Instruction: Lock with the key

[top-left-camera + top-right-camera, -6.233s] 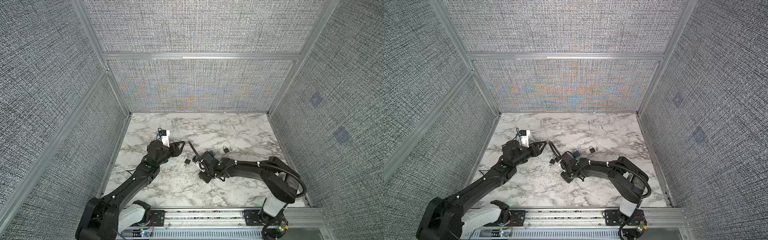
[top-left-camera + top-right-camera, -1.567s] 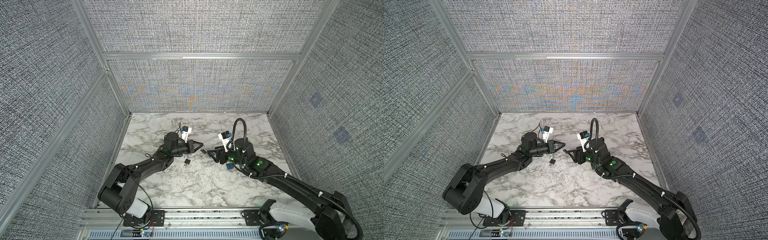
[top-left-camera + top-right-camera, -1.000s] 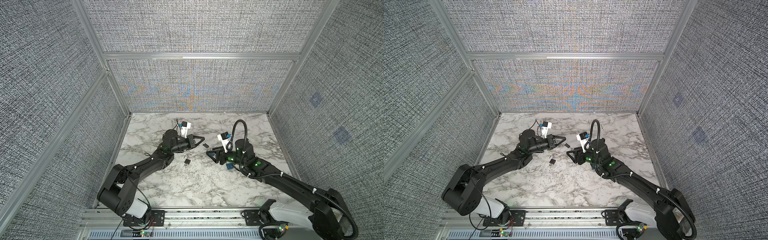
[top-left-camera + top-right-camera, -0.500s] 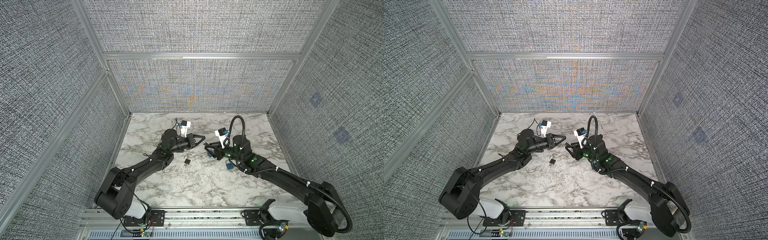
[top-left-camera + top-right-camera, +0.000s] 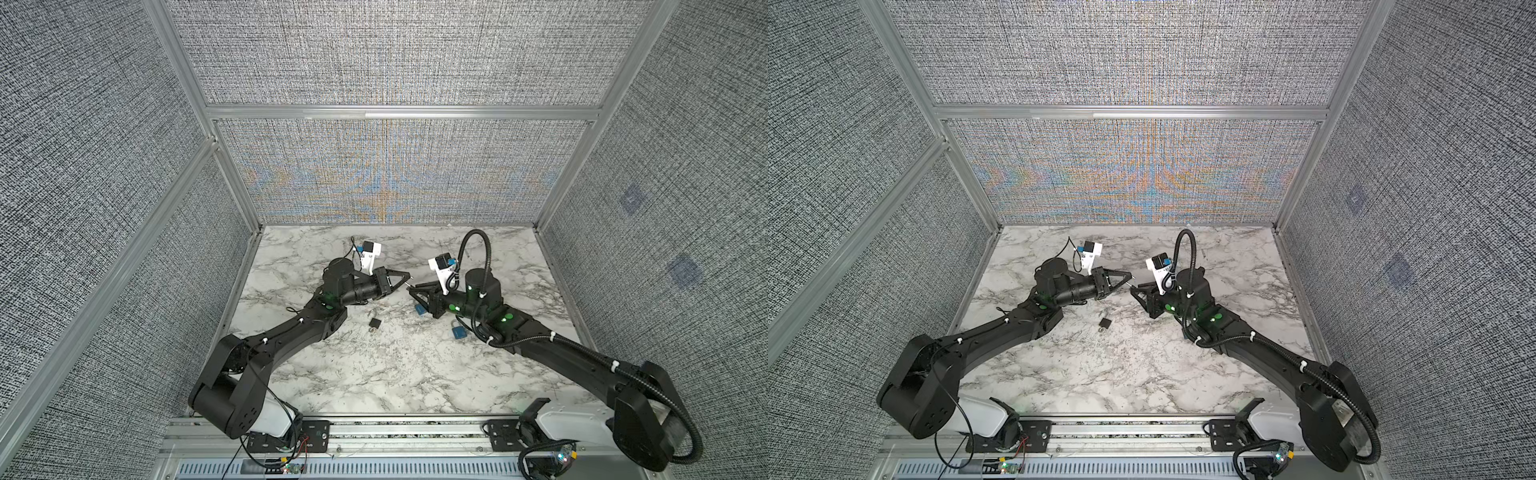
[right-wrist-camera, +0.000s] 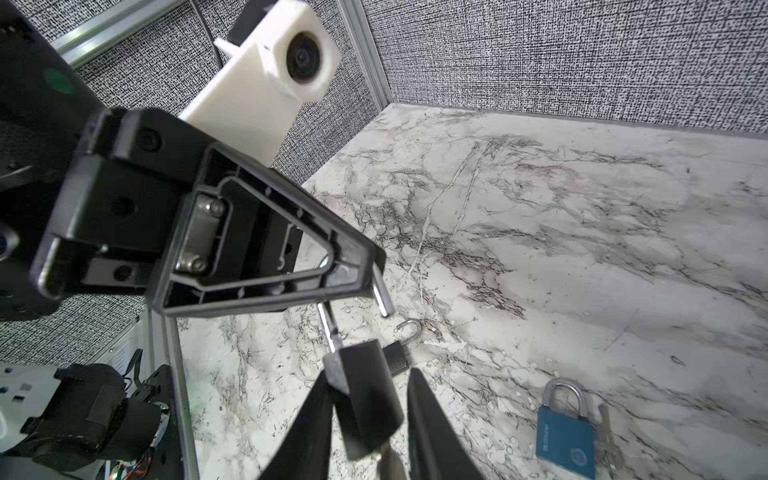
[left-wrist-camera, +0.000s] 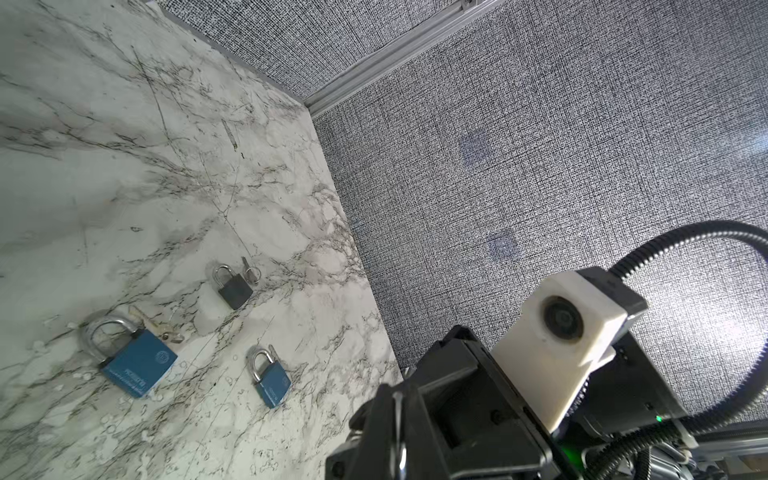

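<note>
Since 1 second ago the right gripper (image 6: 368, 376) has closed in on the tip of the left gripper (image 6: 363, 278), and its 2 fingers (image 6: 428, 419) have drawn nearer each other. The left gripper is clamped tight on the steel shackle (image 6: 380, 293) of a black padlock (image 6: 365, 403), held above the marble tabletop (image 5: 395, 374) near its middle. The padlock's long axis runs from the left gripper's tip to the right gripper, crosswise to the left gripper's fingers. Its shackle end points toward the left gripper and its body toward the right gripper. The body sits between the right gripper's fingers. A pale sliver shows along 1 side, so I cannot tell whether they grip it.

On the tabletop nearby lies a smaller black padlock (image 6: 399, 353), its shackle swung open. Farther out lie a large blue padlock (image 6: 565, 432) with a key (image 6: 604, 428) just beside it, a small blue padlock (image 7: 270, 380) and a dark grey padlock (image 7: 233, 289).
</note>
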`<state>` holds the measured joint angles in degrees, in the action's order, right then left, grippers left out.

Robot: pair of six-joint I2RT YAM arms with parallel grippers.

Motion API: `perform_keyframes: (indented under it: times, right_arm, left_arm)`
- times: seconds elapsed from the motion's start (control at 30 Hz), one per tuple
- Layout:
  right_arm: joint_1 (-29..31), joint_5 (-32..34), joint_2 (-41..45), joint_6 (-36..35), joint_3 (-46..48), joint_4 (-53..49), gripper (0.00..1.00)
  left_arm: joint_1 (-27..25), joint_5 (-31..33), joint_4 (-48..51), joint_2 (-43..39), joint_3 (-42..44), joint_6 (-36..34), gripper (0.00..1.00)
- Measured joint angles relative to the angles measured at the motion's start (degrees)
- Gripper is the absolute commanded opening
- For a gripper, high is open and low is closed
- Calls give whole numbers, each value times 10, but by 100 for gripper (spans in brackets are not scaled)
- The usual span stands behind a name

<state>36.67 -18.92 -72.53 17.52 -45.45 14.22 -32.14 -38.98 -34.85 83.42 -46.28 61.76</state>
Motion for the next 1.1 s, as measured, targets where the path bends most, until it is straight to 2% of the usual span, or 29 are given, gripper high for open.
perform_keyframes:
  times: [0.17,0.27,0.33,0.53,0.63,0.67,0.83,1.1]
  right_arm:
    - [0,-6,-5,-1,0,1,23]
    - [0,-13,-5,-7,0,1,13]
    - [1,-21,-5,-10,0,1,1]
    - [1,-28,0,-10,0,0,0]
    - [0,-38,3,-9,-2,-5,0]
    - [-3,-37,4,-5,-4,-11,0]
    - [-26,-61,4,5,-16,-42,0]
    - [-49,-153,2,9,-26,-83,0]
  left_arm:
    - [0,0,0,0,0,2,0]
    - [0,2,-1,0,0,6,0]
    - [0,2,-2,0,0,11,0]
    - [1,2,-15,0,3,13,1]
    - [7,-3,-18,-5,9,11,31]
    - [12,-2,-18,-9,12,6,35]
    - [46,3,-1,-39,17,-20,40]
    - [52,-24,80,-73,-22,-155,38]
